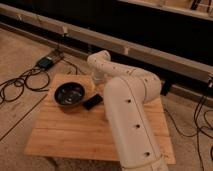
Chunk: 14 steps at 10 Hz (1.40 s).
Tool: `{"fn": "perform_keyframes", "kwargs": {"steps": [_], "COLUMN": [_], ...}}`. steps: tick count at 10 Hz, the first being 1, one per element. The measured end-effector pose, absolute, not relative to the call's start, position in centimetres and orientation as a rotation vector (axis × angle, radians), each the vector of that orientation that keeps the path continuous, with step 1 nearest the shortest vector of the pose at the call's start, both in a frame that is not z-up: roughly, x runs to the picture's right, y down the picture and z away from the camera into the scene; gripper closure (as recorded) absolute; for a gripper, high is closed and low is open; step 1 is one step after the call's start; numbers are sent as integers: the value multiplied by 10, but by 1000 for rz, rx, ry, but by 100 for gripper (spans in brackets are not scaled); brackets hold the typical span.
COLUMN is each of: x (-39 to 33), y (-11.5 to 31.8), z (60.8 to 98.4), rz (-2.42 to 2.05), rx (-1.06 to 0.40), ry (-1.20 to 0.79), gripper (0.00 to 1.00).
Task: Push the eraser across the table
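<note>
The eraser (93, 102) lay flat on the table (65, 135), towards its far side and near the middle, just to the right of a dark round bowl (69, 93) and close beside the bowl's rim. The white arm (130, 115) rose from the near right, bent over the table's far edge and came down so that the gripper (99, 90) hung just beyond the eraser's far right end, largely hidden by the arm. The gripper was part open; whether it touched the eraser could not be told.
</note>
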<state>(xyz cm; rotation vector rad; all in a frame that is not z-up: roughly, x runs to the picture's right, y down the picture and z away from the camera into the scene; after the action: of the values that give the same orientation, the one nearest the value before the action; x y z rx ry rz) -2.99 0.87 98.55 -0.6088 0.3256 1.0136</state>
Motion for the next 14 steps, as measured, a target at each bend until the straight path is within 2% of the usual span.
{"fn": "perform_keyframes", "kwargs": {"steps": [6,14], "x": [8,16], "y": [-2,14], "z": [998,994], "rz": [797,653], "rx": [-558,-614], "ry": [372,422], "gripper": [35,35]}}
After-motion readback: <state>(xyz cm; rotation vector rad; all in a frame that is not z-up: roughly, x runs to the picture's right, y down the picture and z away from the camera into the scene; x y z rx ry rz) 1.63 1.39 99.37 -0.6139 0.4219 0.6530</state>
